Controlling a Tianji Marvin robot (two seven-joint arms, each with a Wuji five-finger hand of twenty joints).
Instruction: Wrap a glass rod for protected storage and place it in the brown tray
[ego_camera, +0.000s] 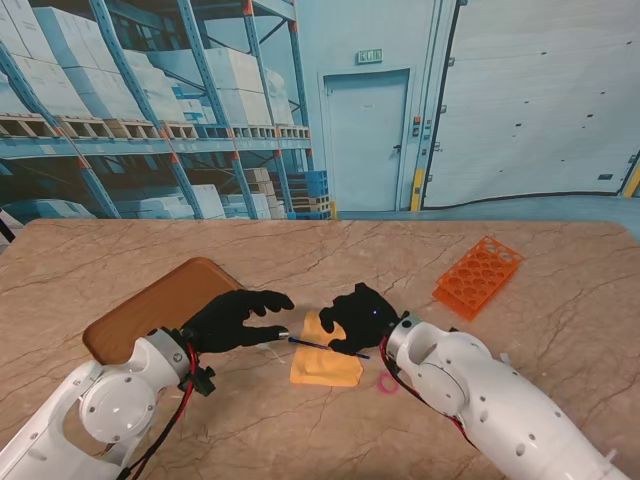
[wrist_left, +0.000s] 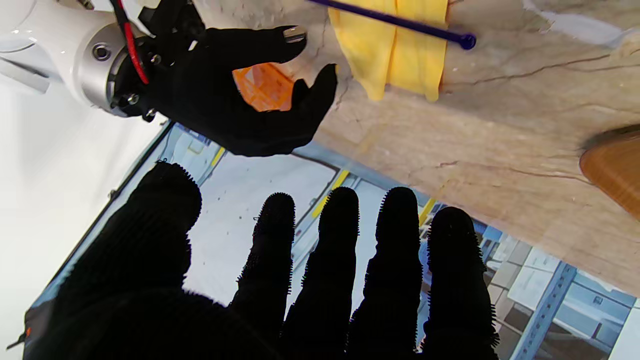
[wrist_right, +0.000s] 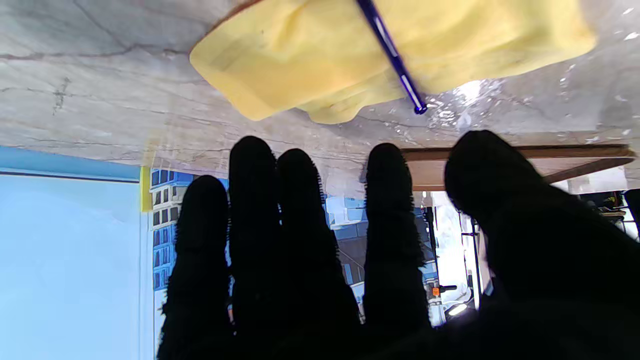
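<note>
A thin dark-blue glass rod (ego_camera: 328, 347) lies across a crumpled yellow cloth (ego_camera: 325, 365) on the marble table, both ends sticking out past it. My left hand (ego_camera: 235, 318) hovers just left of the rod's left end with its fingers spread and nothing in it. My right hand (ego_camera: 358, 318) hangs over the cloth's far right corner, fingers loosely curled and holding nothing. The brown tray (ego_camera: 150, 310) sits to the left, partly under my left hand. Both wrist views show the rod (wrist_left: 390, 20) (wrist_right: 387, 47) resting on the cloth (wrist_left: 415, 65) (wrist_right: 310, 65), apart from the fingers.
An orange test-tube rack (ego_camera: 478, 275) lies at the right, farther from me. A small pink ring (ego_camera: 387, 383) rests on the table beside my right forearm. The table's far edge meets a warehouse backdrop.
</note>
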